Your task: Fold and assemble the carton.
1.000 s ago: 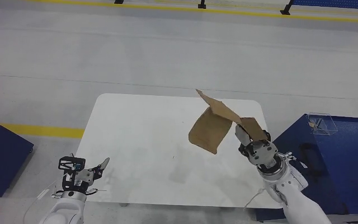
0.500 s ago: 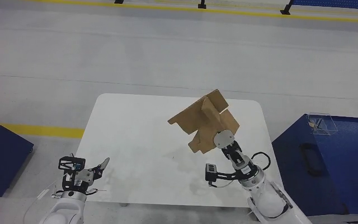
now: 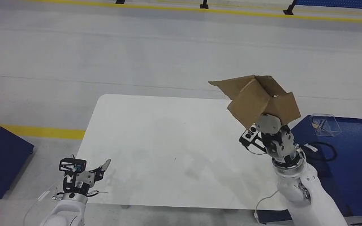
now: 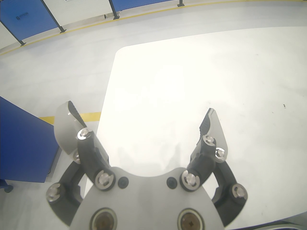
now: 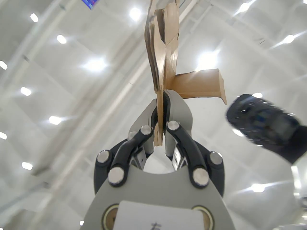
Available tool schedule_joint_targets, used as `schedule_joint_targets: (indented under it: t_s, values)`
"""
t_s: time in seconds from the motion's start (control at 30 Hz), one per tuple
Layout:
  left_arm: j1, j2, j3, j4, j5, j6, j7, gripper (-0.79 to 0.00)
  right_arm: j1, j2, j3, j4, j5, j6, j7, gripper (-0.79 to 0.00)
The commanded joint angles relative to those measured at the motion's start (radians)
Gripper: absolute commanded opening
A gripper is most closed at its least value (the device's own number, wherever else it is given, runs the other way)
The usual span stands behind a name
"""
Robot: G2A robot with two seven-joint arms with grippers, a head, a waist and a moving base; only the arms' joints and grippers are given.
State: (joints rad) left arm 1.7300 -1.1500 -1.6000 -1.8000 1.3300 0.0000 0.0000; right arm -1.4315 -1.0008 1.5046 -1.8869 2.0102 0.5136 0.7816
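Note:
The brown cardboard carton (image 3: 257,99) is held up in the air over the table's far right corner, partly unfolded with flaps spread. My right gripper (image 3: 268,121) is shut on its lower edge; in the right wrist view the fingers pinch the carton (image 5: 163,56) edge-on, pointing at the ceiling, with the right gripper (image 5: 161,101) clamped around the board. My left gripper (image 3: 102,168) hovers at the near left corner of the white table (image 3: 164,152), open, and the left gripper (image 4: 141,118) has nothing between its fingers.
A blue cabinet (image 3: 325,152) with a clear plastic holder (image 3: 323,124) stands right of the table. Another blue cabinet (image 3: 11,158) is at the left. The table top (image 4: 191,72) is bare white with a few small marks.
The right arm swung the carton from over the table's middle right up toward the far right corner, turning it so the flaps face up. The left arm stayed still.

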Motion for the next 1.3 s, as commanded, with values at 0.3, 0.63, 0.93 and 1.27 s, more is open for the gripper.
schedule_joint_targets:
  t_s: [0.3, 0.63, 0.93, 1.27]
  values:
    - [0.000, 0.000, 0.000, 0.000, 0.000, 0.000, 0.000, 0.000, -0.010, -0.010, 0.020, 0.089, -0.746, -0.527, 0.528, -0.785]
    - [0.000, 0.000, 0.000, 0.000, 0.000, 0.000, 0.000, 0.000, 0.017, -0.030, -0.063, 0.173, -1.150, -0.970, 0.582, -0.785]
    - [0.000, 0.000, 0.000, 0.000, 0.000, 0.000, 0.000, 0.000, 0.008, -0.032, -0.072, 0.162, -1.205, -1.004, 0.548, -0.785]
    - [-0.028, -0.002, 0.000, -0.015, -0.071, -0.014, -0.139, 0.000, 0.020, -0.028, -0.050, 0.159, -1.330, -0.991, 0.476, -0.785]
